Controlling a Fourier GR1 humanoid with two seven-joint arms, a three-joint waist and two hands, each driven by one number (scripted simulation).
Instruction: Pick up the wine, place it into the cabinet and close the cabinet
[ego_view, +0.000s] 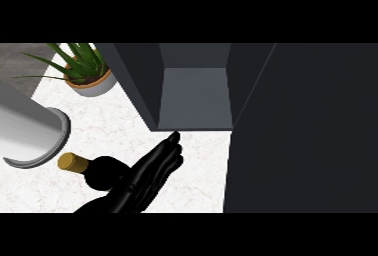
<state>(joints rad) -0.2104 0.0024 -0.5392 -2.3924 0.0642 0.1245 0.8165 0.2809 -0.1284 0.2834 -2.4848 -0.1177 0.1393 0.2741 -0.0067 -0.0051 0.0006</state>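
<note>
A black hand (151, 172) reaches across a marble counter (196, 170) beside a standing wine bottle (100, 172).

Nearest, the hand comes in from the lower edge, fingers straight and holding nothing, its side against the bottle. Which hand it is I cannot tell. The dark bottle stands upright, cork (71, 162) at the top. Beyond the fingertips stands the open cabinet (193, 95), its door (303, 130) swung out at right. Farther left are a grey cylinder (29, 132) and a potted plant (85, 72).

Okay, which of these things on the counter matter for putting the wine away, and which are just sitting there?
For the job:
- wine bottle
- cabinet, open
- hand beside the bottle

Just there:
- potted plant
- grey cylindrical container
</note>
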